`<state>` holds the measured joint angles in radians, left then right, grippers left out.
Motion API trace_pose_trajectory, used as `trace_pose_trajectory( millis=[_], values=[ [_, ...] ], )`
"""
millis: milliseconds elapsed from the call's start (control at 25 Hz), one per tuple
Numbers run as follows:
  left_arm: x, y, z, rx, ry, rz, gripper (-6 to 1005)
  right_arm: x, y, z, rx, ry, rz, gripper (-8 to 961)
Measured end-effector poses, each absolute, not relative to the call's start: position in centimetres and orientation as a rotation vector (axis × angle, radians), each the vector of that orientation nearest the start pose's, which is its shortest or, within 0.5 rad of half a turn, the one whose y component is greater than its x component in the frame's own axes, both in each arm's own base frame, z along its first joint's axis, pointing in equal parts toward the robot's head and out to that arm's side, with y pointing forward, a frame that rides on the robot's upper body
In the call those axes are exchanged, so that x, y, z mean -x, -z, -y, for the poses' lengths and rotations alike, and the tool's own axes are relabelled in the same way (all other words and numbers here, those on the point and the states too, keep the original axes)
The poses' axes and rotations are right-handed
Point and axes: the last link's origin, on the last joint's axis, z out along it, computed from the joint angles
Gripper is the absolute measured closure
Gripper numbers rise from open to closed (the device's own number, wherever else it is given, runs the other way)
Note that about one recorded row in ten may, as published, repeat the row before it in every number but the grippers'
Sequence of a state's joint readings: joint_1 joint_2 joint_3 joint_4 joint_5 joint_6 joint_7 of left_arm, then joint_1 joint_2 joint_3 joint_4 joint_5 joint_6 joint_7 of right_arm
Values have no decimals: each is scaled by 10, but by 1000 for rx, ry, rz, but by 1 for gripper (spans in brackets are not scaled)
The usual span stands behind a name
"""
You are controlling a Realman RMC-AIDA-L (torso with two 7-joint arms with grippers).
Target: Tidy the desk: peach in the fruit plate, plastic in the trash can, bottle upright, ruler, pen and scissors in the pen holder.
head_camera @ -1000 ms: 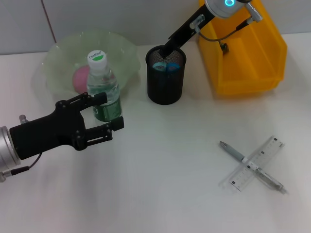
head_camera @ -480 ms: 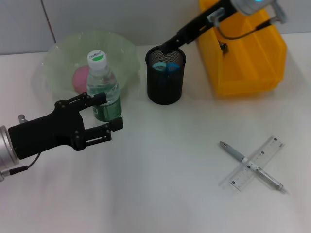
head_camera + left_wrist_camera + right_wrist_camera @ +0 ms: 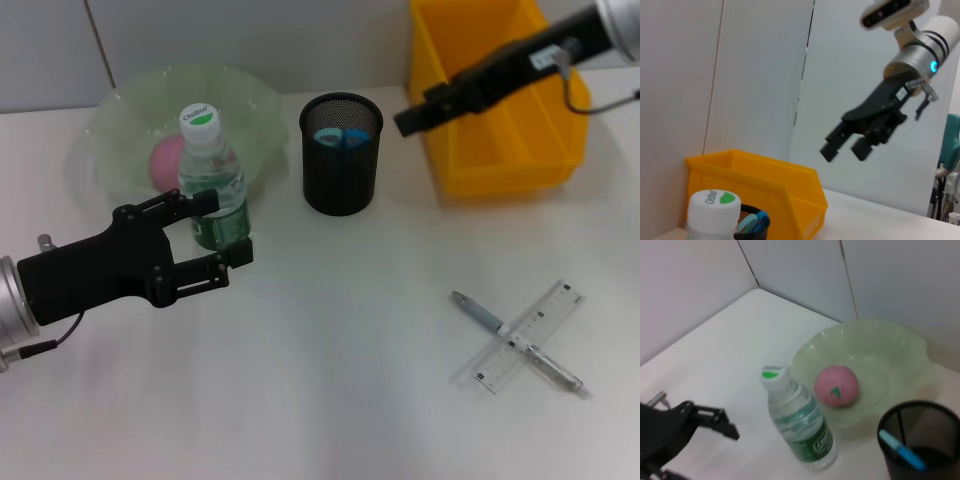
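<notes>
Scissors (image 3: pixel 341 137), blue-handled, stand inside the black mesh pen holder (image 3: pixel 341 153); one second ago the right tool (image 3: pixel 412 118) reached into the holder's mouth, and it has since drawn back up and away toward the yellow bin (image 3: pixel 497 110), its fingers spread and carrying nothing. Judged from this, the scissors step is complete, and pen (image 3: pixel 515 340) and ruler (image 3: pixel 528 337) remain: they lie crossed on the counter (image 3: pixel 330 380), well apart from the holder on its near right. Peach (image 3: pixel 166 158) rests in the pale green fruit plate (image 3: pixel 178 122), left of the holder; bottle (image 3: pixel 213 180) stands upright just in front of the plate. Left tool (image 3: pixel 205 240), fingers spread and empty, has not moved in the last second and hovers beside the bottle without pinching it. No loose plastic is visible, so that step appears done or cannot be checked. Counter surface is plain white and smooth; behind the holder, pale panelled walls with dark seams close the room
</notes>
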<state>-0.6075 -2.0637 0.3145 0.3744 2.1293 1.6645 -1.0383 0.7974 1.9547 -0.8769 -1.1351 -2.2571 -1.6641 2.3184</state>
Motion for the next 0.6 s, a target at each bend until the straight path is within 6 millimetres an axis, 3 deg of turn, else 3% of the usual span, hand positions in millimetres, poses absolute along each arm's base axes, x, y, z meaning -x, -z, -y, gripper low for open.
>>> trace_pose_trajectory(
  millis=[120, 320, 360, 600],
  values=[
    [256, 13, -321, 2633, 992, 458, 185, -164, -92, -395, 2704, -282, -958, 242],
    [258, 13, -321, 2629, 995, 476, 185, -197, -100, -374, 2654, -675, -899, 242],
    [258, 13, -321, 2629, 995, 476, 184, -211, -95, -366, 2632, -785, -912, 242],
    [259, 14, -319, 2646, 982, 479, 184, -238, -77, -352, 2643, -781, -957, 242]
  ],
)
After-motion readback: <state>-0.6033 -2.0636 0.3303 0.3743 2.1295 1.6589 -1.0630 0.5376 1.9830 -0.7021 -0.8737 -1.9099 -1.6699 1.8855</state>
